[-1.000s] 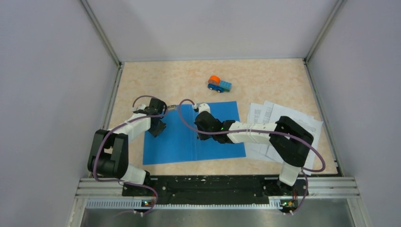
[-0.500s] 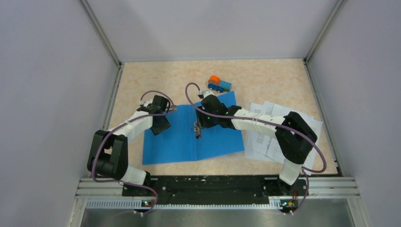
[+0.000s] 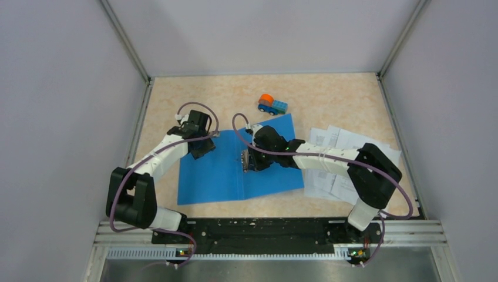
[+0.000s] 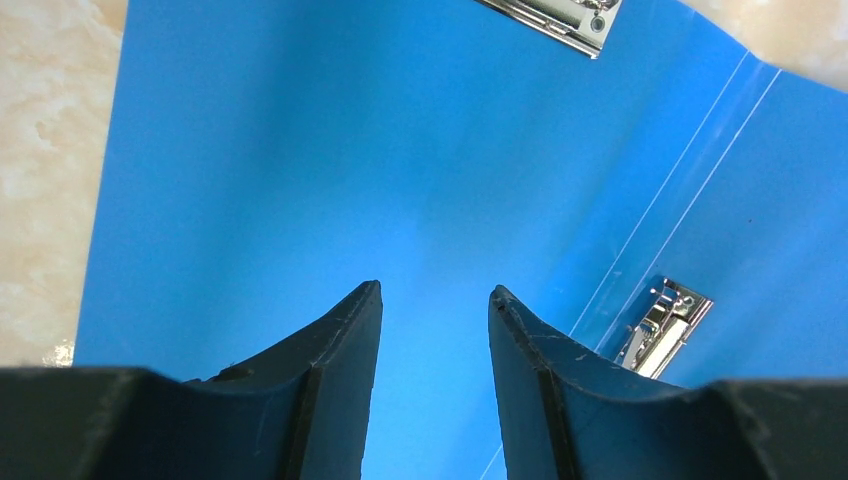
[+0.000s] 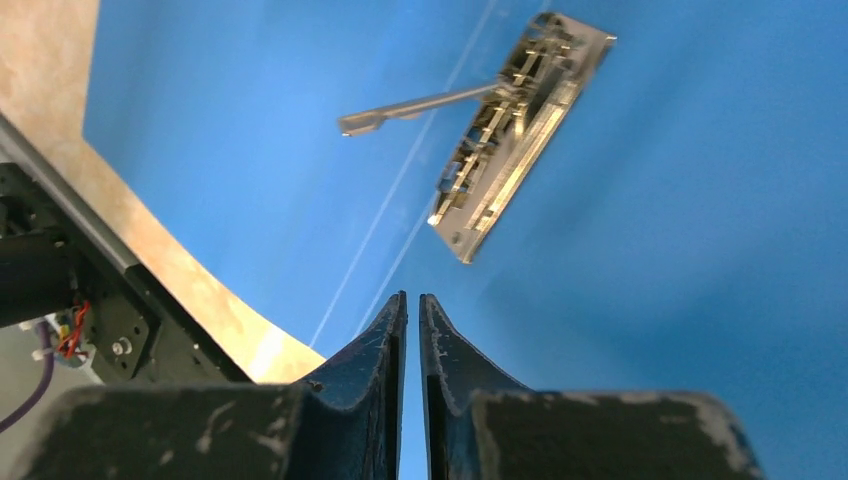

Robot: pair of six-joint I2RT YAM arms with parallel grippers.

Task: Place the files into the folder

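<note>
"Right of the folder (image 3: 217, 176), on the table (image 3: 194, 100), sit the files (image 3: 329, 138) (a fanned white stack, with my right forearm crossing over part of it)."

"And the folder itself?"

"Spread open between my two arms, its spine running away from my bases. The sheets' long side runs much the same way. So I judge the coming move to be a sideways carry, right to left, onto the open cover."

"Which arm is nearer?"

"My right one, plainly. But my right gripper (image 5: 412, 300) hangs over the metal clip (image 5: 520, 120) at the spine, its fingers pinched almost together on nothing. My left gripper (image 4: 435, 290) hovers over the left cover, jaws parted, empty too."

"Anything changed from a second ago?"

"Yes. The right cover's far corner has swung toward the toy truck (image 3: 273, 104). My right gripper is still at the clip, and my left has crept farther out."
</note>
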